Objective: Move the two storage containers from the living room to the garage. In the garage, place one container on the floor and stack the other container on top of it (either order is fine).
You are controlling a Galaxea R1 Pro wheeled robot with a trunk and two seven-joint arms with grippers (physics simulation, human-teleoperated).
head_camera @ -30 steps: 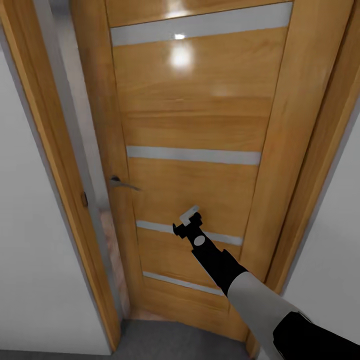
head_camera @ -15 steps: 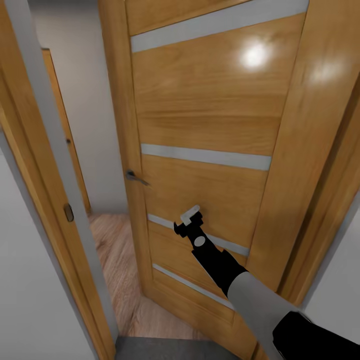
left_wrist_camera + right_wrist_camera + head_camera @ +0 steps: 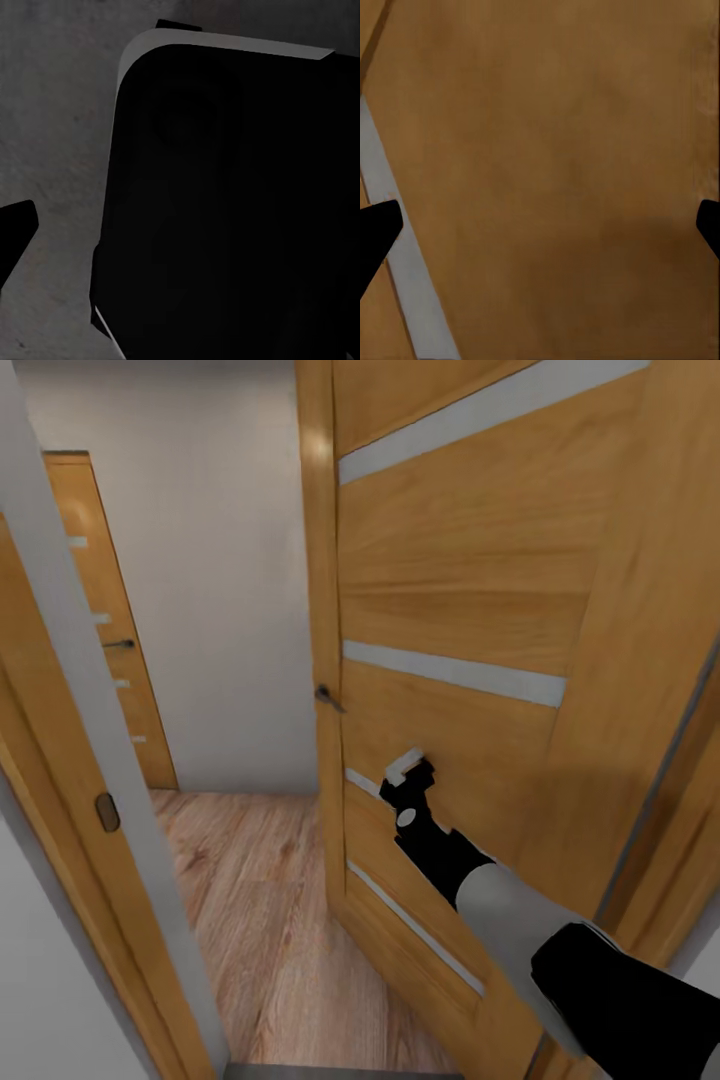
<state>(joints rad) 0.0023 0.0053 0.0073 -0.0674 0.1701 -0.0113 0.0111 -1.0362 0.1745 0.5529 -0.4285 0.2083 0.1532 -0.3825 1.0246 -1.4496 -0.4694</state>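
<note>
The two storage containers are out of view. My right gripper is stretched forward against the orange-wood door, by its lower pale stripe. In the right wrist view the right gripper is open, with bare door panel between the two black fingertips and nothing held. In the left wrist view one black fingertip of my left gripper hangs over the dark grey concrete floor, beside my own dark body.
The door stands swung inward, its handle on the free edge. The door frame runs down the left. Through the opening lie a light wood-plank floor, a pale grey wall and another orange-wood door.
The door has swung further open under my right gripper, widening the gap at the left. The wood floor, grey wall and a second door have come into sight; the view has shifted forward.
</note>
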